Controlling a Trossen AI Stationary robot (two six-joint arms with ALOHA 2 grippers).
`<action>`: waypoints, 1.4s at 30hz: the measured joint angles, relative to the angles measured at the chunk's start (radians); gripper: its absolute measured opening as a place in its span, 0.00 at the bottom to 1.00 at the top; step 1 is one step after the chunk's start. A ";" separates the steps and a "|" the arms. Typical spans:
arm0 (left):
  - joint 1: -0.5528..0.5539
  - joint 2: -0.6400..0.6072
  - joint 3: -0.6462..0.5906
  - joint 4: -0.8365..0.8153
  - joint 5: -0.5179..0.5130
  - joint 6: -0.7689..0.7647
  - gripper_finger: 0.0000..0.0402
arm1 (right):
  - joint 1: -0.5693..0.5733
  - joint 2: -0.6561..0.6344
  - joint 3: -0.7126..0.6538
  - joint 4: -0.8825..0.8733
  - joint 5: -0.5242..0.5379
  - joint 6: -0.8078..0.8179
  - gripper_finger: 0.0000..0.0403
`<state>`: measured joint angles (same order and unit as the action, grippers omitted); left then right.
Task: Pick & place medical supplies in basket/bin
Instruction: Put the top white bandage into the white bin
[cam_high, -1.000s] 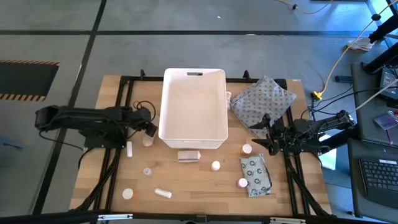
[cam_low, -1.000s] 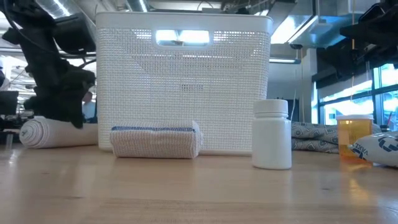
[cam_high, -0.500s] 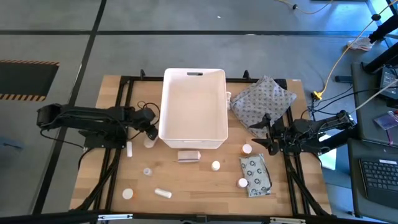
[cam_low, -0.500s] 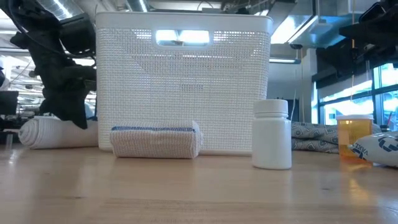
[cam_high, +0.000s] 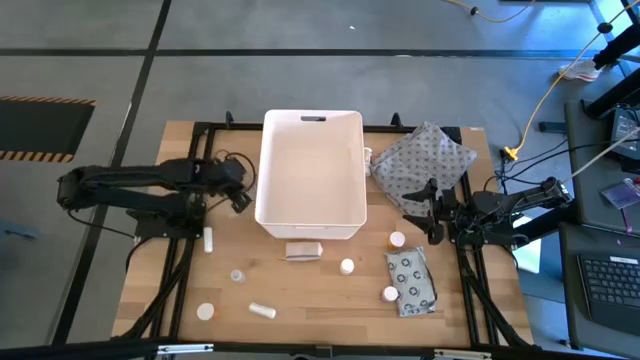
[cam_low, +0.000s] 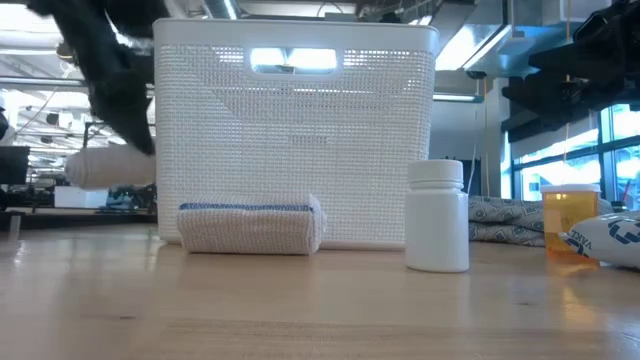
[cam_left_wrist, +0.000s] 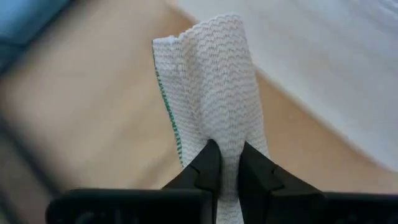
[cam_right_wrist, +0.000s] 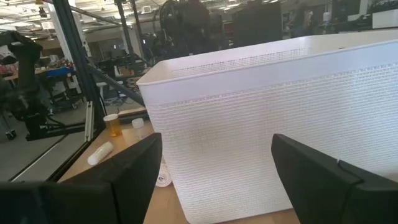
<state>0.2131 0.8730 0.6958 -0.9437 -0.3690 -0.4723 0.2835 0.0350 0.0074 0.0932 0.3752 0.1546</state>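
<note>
My left gripper (cam_high: 240, 199) hangs left of the white basket (cam_high: 310, 175), shut on a white bandage roll (cam_low: 108, 168) that is off the table. My right gripper (cam_high: 432, 218) waits open at the basket's right, level, with nothing between its fingers (cam_right_wrist: 127, 171). On the wood in front of the basket lie a tan bandage roll (cam_low: 250, 228), a white bottle (cam_low: 437, 215), a white-capped orange bottle (cam_low: 570, 215) and a grey ring-printed packet (cam_high: 410, 280). My left gripper pinches the white bandage roll (cam_left_wrist: 211, 93) between its two fingers, which come slanting down from above. The weave is squeezed narrow at the fingertips (cam_left_wrist: 208, 167), and the roll reaches out past them. In the low view the roll hangs about level, clear of the table.
A grey dotted cloth bundle (cam_high: 425, 160) lies right of the basket. Small bottles and vials (cam_high: 237, 275) (cam_high: 205, 311) (cam_high: 262, 310) (cam_high: 389, 294) sit toward the near edge, another (cam_high: 208, 240) near my left arm. Black frame rails run along both table sides.
My left gripper has shut on the white bandage roll and risen, its wrist rolling as it went. The roll, which lay on the table left of the basket, now hangs lifted clear.
</note>
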 joint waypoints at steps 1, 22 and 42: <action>0.000 0.000 0.034 -0.047 -0.080 -0.011 0.07 | 0.000 0.000 0.000 0.000 0.000 -0.001 0.76; 0.010 0.149 0.251 0.968 -0.223 0.802 0.07 | 0.000 0.000 0.000 0.002 0.001 -0.005 0.76; 0.135 0.956 0.836 0.101 0.250 0.774 0.07 | 0.000 0.000 0.000 0.001 0.002 -0.027 0.76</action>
<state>0.3478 1.8287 1.5322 -0.8431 -0.1190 0.3016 0.2836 0.0349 0.0074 0.0940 0.3767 0.1276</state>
